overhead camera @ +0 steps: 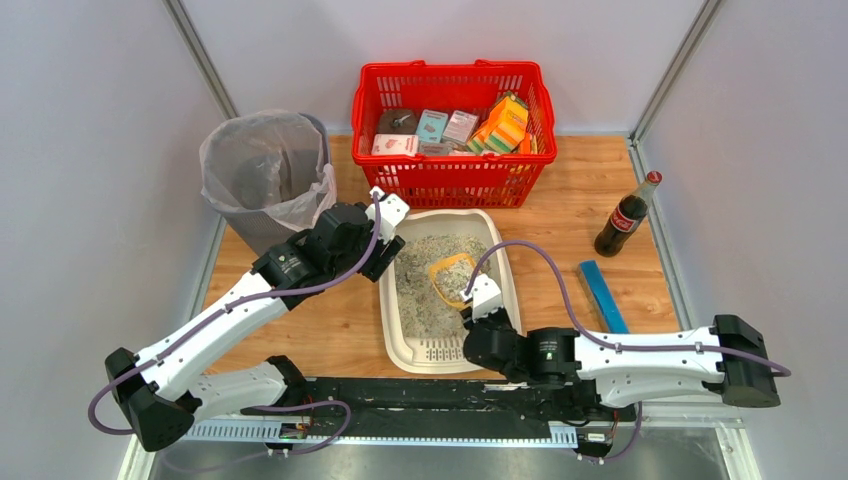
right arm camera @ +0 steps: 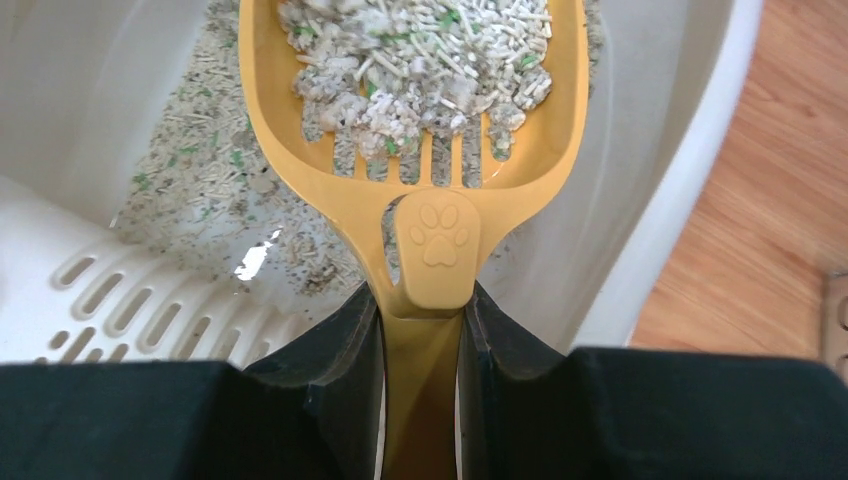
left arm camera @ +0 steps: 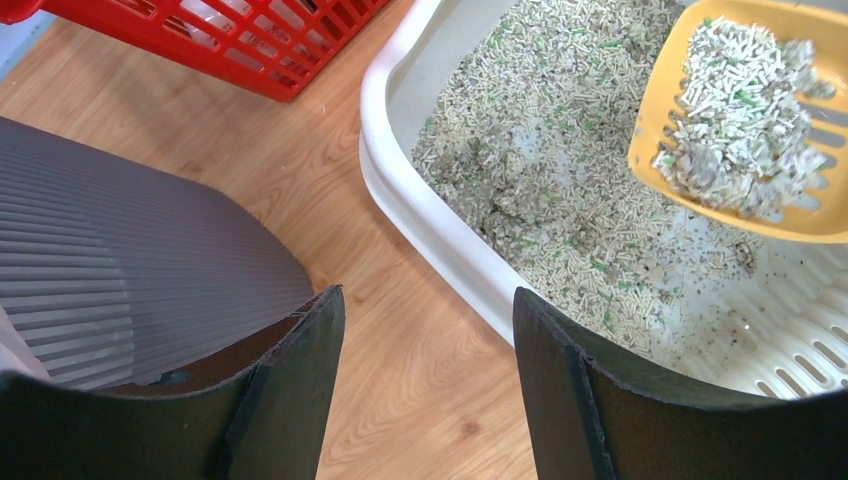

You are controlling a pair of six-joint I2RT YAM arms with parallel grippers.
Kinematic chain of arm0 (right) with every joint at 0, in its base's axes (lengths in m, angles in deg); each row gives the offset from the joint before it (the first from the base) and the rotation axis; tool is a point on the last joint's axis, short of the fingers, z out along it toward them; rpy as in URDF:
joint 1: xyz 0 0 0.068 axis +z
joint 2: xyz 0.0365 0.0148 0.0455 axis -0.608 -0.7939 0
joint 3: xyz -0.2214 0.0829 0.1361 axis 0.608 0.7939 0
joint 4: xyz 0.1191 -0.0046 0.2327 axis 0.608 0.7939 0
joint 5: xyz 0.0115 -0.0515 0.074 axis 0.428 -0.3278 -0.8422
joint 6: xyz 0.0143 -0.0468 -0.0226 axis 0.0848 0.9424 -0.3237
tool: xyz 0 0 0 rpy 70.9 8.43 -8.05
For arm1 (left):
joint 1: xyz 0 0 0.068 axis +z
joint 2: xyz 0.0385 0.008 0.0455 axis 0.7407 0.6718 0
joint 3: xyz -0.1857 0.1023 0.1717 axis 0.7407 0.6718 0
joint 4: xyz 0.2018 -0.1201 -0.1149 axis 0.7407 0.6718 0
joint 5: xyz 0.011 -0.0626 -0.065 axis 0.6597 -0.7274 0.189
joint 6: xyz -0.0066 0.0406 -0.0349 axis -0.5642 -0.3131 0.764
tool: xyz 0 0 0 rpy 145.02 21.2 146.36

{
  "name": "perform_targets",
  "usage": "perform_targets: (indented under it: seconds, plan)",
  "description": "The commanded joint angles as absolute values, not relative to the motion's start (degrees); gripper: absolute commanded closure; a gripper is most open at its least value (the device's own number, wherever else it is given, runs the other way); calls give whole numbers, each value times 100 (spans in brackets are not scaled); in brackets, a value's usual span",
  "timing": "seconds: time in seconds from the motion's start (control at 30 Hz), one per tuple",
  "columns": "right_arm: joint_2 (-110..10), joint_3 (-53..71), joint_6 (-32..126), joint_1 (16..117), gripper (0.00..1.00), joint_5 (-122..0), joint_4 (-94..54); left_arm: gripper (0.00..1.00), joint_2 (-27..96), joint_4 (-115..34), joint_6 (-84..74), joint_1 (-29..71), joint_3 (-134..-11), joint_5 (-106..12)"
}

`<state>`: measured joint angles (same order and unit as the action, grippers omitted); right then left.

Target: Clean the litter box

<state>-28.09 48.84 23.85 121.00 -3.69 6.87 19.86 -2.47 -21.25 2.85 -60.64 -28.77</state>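
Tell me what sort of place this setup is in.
Probably a lab test booth staged for a household chore, not a home: plain panel walls close in a wooden table, with props laid out on it: a litter box, a red basket, a lined bin.

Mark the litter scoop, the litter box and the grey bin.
litter scoop [right arm camera: 437, 238]: right wrist view, paw print on handle.
litter box [left arm camera: 402, 200]: left wrist view, white rim.
grey bin [left arm camera: 130, 260]: left wrist view, ribbed wall.
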Motion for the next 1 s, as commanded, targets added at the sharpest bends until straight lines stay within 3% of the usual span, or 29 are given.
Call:
perform_targets:
  seconds: [0.0, 0.13, 0.27, 0.37, 0.5, 0.53, 0.63, 0.77, 0.87, 0.93, 0.97]
  plan:
    - [-2514, 5151, 2820, 12085, 100, -1063, -497, 29, 1947, -370, -2073, 297, -6130, -2873]
    - [-2919, 4722, 2052, 11981, 100, 243, 928, 30, 1920, -370, -2065, 297, -6121, -2890]
    - [-2786, 5012, 3085, 11962, 100, -1205, -457, 30, 1938, -379, -2056, 297, -6130, -2899]
    - [-2928, 4643, 1906, 11928, 100, 195, 1051, 30, 1956, -370, -2047, 297, -6130, -2952]
    - [-2296, 5343, 2778, 11839, 100, -1537, -576, 29, 1956, -388, -2047, 297, -6130, -2926]
    - [-2347, 5276, 2744, 11839, 100, -1574, -493, 30, 1973, -388, -2038, 297, -6130, -2952]
    - [-2523, 4880, 1875, 11831, 100, -180, 983, 30, 1973, -370, -2038, 288, -6138, -2952]
    - [-2469, 5117, 2998, 11839, 100, -1836, -395, 29, 1947, -388, -2021, 297, -6130, -2952]
    - [-2839, 4765, 2517, 11813, 100, -684, 666, 30, 1947, -379, -2038, 288, -6121, -2943]
    - [-2691, 4948, 2750, 11813, 100, -1009, 232, 29, 1938, -379, -2047, 288, -6121, -2899]
    - [-2664, 5045, 2909, 11822, 100, -1865, -128, 29, 1938, -396, -2038, 297, -6121, -2899]
